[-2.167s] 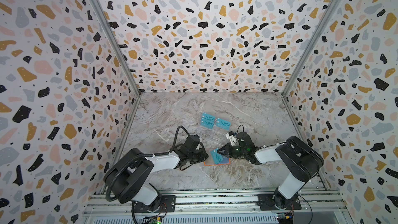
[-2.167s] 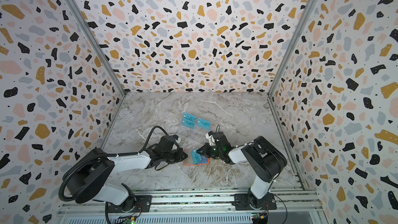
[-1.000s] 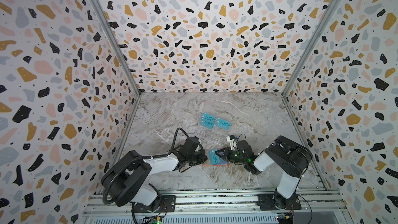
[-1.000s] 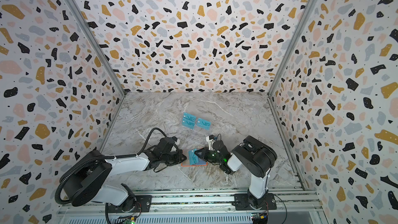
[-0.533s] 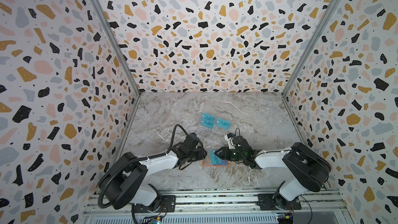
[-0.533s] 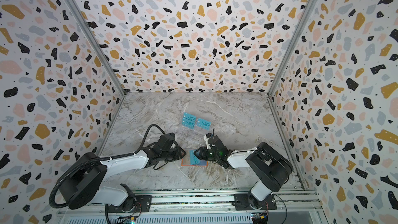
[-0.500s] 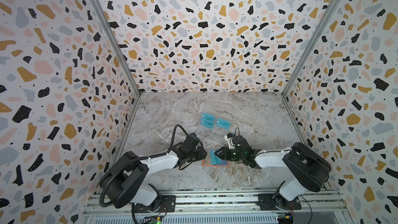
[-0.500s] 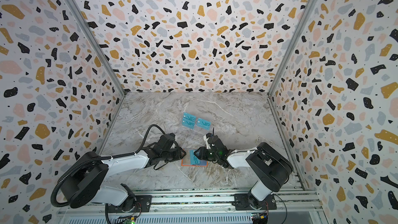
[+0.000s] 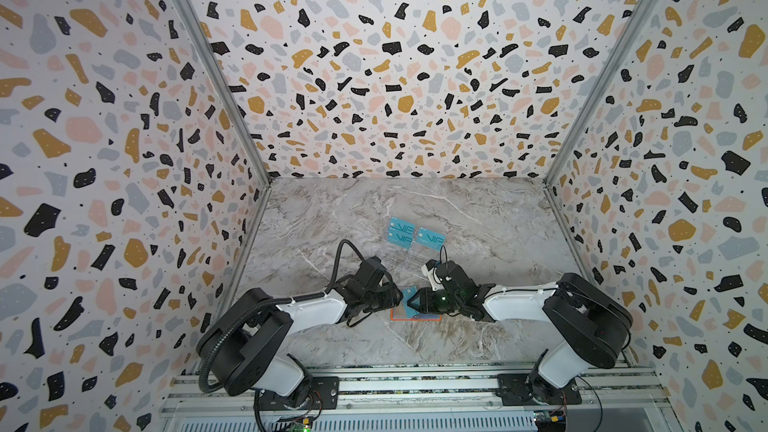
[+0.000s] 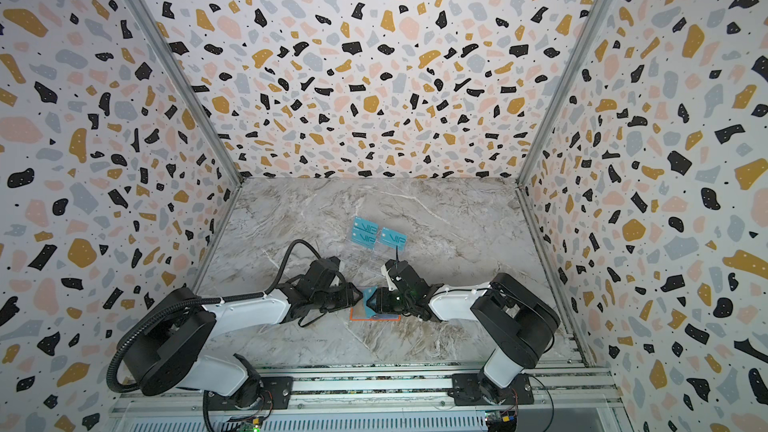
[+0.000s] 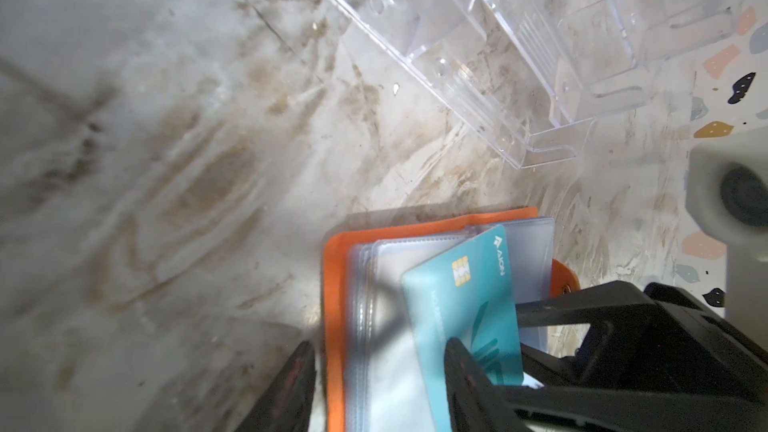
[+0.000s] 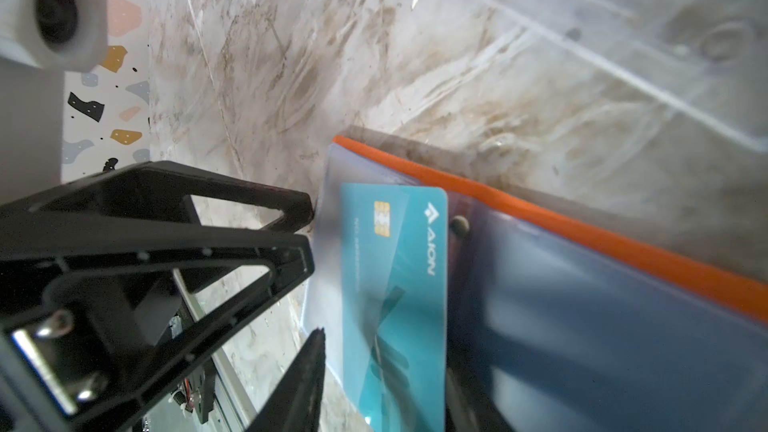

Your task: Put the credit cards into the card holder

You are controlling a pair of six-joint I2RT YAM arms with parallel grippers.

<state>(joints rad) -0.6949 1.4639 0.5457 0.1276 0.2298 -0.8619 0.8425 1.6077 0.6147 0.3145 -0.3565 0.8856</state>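
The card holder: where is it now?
In both top views the card holder lies open at front centre, between the left gripper and the right gripper, in front of the clear stand.

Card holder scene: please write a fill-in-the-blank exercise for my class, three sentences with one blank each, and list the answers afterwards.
1. The card holder lying on the table has an ___ cover.
2. The clear stand behind it holds ___ teal cards.
3. The large letters on those cards read ___.

Missing words: orange; three; VIP.
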